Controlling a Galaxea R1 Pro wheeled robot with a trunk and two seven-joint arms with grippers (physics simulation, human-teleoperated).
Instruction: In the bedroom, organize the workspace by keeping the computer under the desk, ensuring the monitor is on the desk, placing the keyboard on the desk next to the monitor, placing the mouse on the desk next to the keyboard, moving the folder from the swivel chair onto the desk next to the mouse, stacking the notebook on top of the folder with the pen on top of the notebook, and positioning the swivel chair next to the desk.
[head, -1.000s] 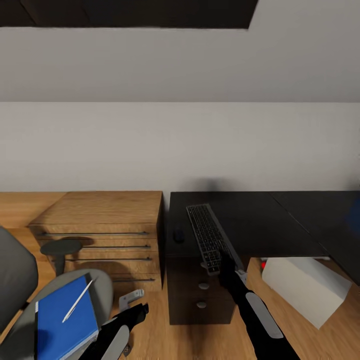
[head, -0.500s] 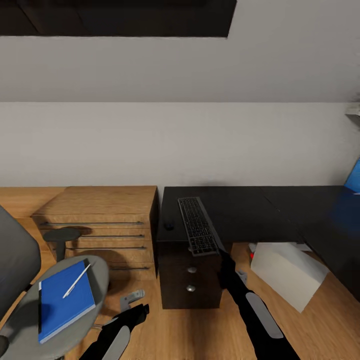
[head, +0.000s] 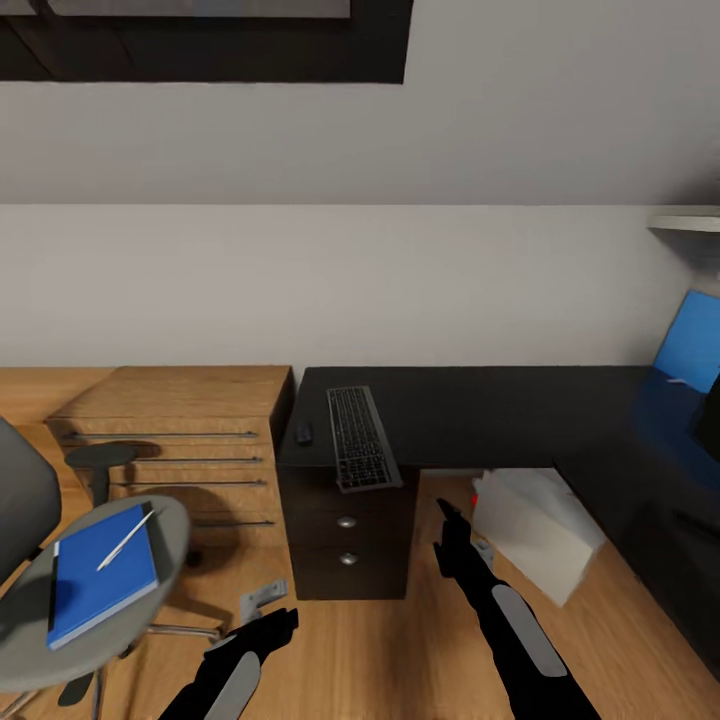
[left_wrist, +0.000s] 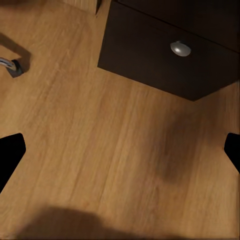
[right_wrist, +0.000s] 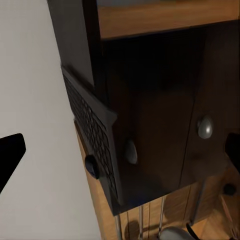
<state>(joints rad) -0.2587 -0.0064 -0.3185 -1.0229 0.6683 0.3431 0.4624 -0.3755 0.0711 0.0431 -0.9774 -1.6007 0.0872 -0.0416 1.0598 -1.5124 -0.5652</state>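
The silver-grey keyboard (head: 358, 450) (right_wrist: 92, 135) lies on the black desk (head: 500, 415), its near end jutting past the front edge. The small black mouse (head: 303, 433) (right_wrist: 91, 166) sits just left of it. On the swivel chair (head: 150, 520) at the left lies the blue folder (head: 95, 585), with the white pen (head: 125, 540) across it. I cannot make out a notebook. A white computer (head: 535, 530) stands under the desk. My right gripper (head: 447, 520) hangs open below the keyboard, clear of it. My left gripper (head: 265, 625) is open, low over the floor.
The black drawer unit (head: 345, 540) (left_wrist: 165, 55) stands under the desk's left end, beside a light wooden cabinet (head: 170, 440). A blue panel (head: 690, 340) leans at the far right. A chair caster (left_wrist: 12, 67) rests on the wooden floor (left_wrist: 100, 150) near my left gripper.
The whole view has pulled back and shifted, so the camera moved. My right gripper, which was at the keyboard's near end, now hangs below and apart from it. The keyboard stays on the desk.
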